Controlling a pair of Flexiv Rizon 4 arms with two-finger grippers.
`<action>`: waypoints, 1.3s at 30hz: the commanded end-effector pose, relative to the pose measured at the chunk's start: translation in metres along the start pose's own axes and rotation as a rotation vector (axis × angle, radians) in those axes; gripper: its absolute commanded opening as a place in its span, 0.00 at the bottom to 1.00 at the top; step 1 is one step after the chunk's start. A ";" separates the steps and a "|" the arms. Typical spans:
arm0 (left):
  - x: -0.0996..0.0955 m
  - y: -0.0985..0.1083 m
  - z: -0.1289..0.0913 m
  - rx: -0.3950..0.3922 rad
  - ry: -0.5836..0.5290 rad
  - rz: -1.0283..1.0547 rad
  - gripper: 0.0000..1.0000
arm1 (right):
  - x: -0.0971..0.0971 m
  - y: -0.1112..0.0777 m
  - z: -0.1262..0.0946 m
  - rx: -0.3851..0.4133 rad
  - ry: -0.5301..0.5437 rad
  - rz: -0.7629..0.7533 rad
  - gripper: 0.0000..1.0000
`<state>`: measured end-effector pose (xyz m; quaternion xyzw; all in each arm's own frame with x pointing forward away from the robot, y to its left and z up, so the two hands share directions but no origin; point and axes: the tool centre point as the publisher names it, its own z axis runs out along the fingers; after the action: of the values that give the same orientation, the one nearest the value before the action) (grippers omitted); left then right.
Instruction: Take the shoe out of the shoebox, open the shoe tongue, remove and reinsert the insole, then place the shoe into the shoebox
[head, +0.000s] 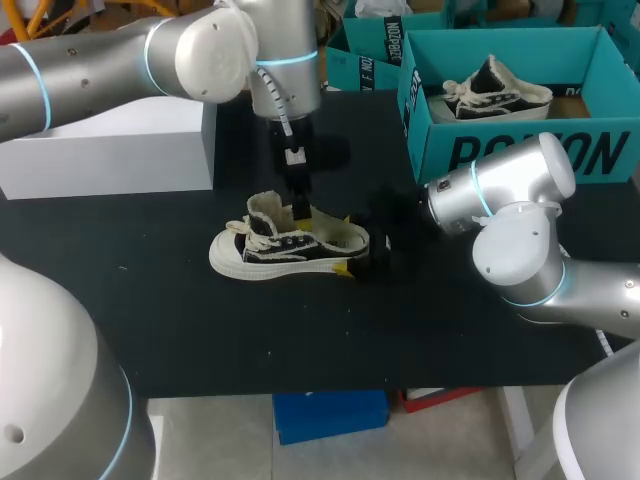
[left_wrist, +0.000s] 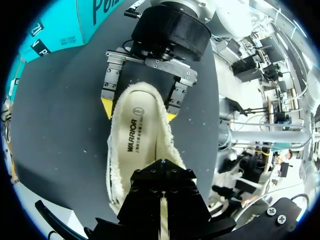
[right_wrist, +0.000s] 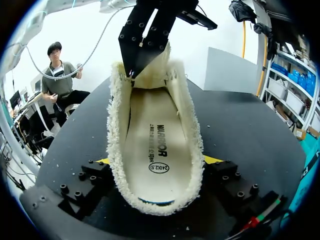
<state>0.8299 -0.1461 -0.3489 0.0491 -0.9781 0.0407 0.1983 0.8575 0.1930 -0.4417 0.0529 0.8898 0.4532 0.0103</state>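
A black-and-cream high-top shoe (head: 285, 250) lies on its sole mid-table, toe to the left. Its fleecy collar and printed insole (right_wrist: 157, 150) face up. My right gripper (head: 343, 243) holds the heel, one yellow-tipped finger (right_wrist: 102, 161) against each side of the shoe (left_wrist: 135, 130). My left gripper (head: 298, 200) comes down at a slant over the shoe's mouth, its black fingers shut at the raised tongue (right_wrist: 157, 57), which they seem to pinch. The teal shoebox (head: 500, 150) stands open at the back right.
A second shoe (head: 495, 90) lies inside the teal shoebox. Another teal box (head: 370, 60) stands behind it. A white box (head: 110, 150) sits at the back left. Bare black tabletop (head: 200, 330) runs in front of the shoe.
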 end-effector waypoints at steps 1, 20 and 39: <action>-0.003 0.006 -0.001 0.013 0.005 0.015 0.00 | -0.001 0.000 0.000 0.002 -0.001 0.001 0.00; -0.010 -0.001 0.031 -0.023 0.038 0.092 0.00 | -0.001 0.000 0.000 0.002 -0.001 0.001 0.00; 0.001 0.003 0.061 -0.025 0.089 0.074 0.00 | -0.001 0.000 0.000 0.002 -0.001 0.001 0.00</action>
<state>0.8105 -0.1481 -0.3985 0.0071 -0.9691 0.0385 0.2435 0.8572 0.1929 -0.4419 0.0527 0.8899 0.4530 0.0102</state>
